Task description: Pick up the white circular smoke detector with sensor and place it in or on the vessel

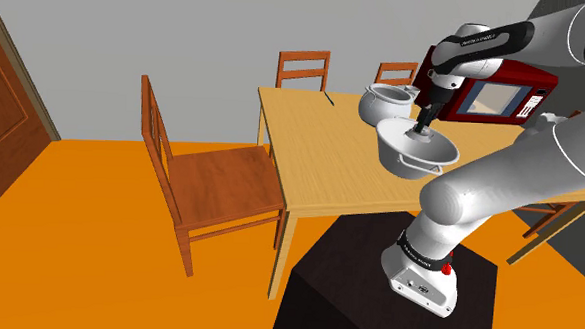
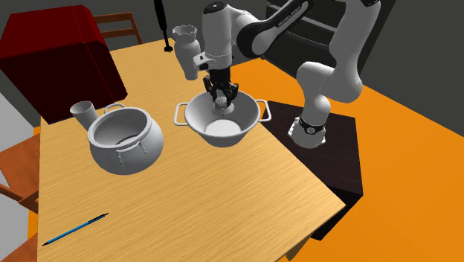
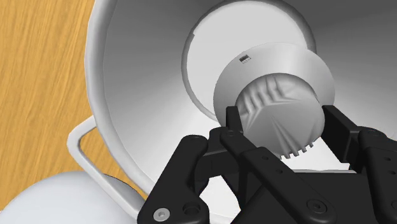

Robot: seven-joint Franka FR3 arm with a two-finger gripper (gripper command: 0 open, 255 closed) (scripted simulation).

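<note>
Fingers are clamped tight on the smoke detector, gripping its ribbed hub, with the white disc facing down inside the two-handled pot's rim. In the second exterior view the bench edge runs close at three o'clock and there's bare wood at six. A rounder pot sits at nine, a red microwave at ten. Wooden chairs stand on the orange floor.
</note>
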